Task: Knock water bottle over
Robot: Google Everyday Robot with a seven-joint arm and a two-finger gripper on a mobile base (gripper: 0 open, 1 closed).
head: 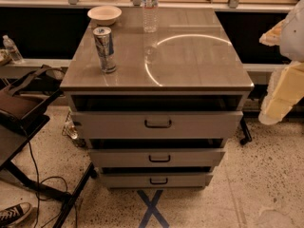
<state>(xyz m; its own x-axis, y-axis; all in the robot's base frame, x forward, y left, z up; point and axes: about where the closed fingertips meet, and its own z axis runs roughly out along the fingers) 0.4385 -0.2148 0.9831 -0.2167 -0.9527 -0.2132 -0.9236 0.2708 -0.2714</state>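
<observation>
The water bottle (pixel 150 9) is tall, clear and ribbed, with a pale label band. It stands upright at the far edge of the grey cabinet top (pixel 190 65), near the middle. My gripper (pixel 278 99) is a cream-coloured shape hanging at the right edge of the view, beside the cabinet's right front corner. It sits nearer the front than and well to the right of the bottle, apart from it and holding nothing I can see.
A silver-blue can (pixel 105 49) stands at the front left of the top, with a pale bowl (pixel 104 14) behind it. The cabinet's three drawers (pixel 157 123) are slightly pulled out. A dark chair and bag (pixel 21 108), cables, and a small bottle (pixel 12 49) are on the left.
</observation>
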